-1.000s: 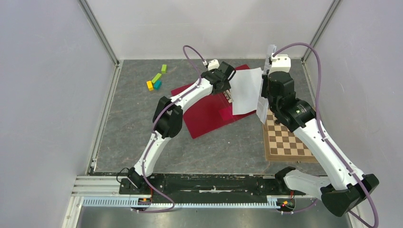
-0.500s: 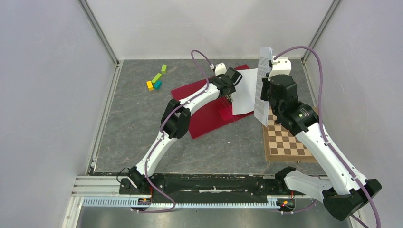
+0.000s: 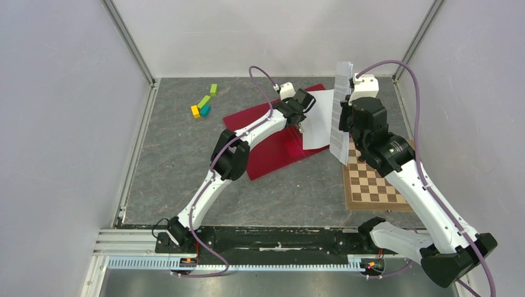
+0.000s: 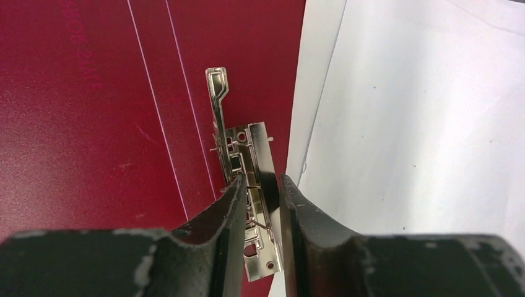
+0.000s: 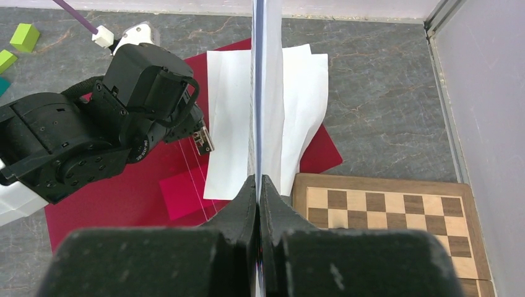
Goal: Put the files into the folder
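- The red folder [image 3: 266, 156] lies open on the grey table, just left of the chessboard [image 5: 384, 216].
- Inside it are a metal clip [image 4: 247, 154] at the spine, a pink patch [image 5: 179, 195], and loose white sheets [image 5: 229, 124] spread over its right half.
- The left gripper [image 4: 260, 182] pinches the metal clip between nearly closed fingers.
- The right gripper [image 5: 258, 182] is pressed together on a stack of printed sheets [image 5: 263, 93], held upright above the folder's right edge.

- red folder [image 3: 266, 148] open flat on the counter [image 3: 186, 173], metal clip [image 4: 247, 148] inside
- white sheets [image 3: 319, 120] lie over its right half, one printed stack [image 3: 340, 111] held upright on edge
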`<state>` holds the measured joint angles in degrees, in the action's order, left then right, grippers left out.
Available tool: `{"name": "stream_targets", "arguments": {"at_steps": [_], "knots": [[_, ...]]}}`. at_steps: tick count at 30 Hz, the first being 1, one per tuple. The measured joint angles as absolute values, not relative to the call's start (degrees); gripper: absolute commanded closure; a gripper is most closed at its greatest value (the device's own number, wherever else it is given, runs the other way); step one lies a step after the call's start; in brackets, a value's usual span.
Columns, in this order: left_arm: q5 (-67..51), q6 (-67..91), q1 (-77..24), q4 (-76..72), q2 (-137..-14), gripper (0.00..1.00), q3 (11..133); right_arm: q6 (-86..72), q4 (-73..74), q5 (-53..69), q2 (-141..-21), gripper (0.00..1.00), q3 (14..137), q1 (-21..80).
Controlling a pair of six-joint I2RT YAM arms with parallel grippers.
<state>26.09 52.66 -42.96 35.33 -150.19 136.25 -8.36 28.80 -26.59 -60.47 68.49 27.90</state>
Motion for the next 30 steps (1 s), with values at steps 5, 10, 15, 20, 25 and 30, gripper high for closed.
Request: {"name": "stream_targets", "arguments": {"at_steps": [5,10,15,20,25,30], "knots": [[26.9,52.8,-43.0,35.0,-150.3,0.83,136.6,-8.4,28.8,-26.2,-60.5,1.0,68.5,27.9],[27.0,52.9,-43.0,35.0,-150.3,0.93,136.6,-8.4,28.8,-25.7,-60.5,1.0,68.5,27.9],[27.0,52.9,-42.9,34.9,-150.3,0.98,136.3,-8.5,28.8,-25.5,-60.3,1.0,68.4,27.9],[26.7,52.8,-42.7,33.7,-149.2,0.98,134.2,-8.5,28.8,-25.5,-60.1,1.0,68.0,27.9],[25.6,52.0,-42.2,34.3,-146.9,0.98,131.0,-8.5,28.8,-25.5,-60.1,1.0,67.9,27.9],[23.2,50.1,-41.5,34.5,-144.6,0.98,127.7,-8.6,28.7,-25.3,-60.0,1.0,67.8,27.9]]}}
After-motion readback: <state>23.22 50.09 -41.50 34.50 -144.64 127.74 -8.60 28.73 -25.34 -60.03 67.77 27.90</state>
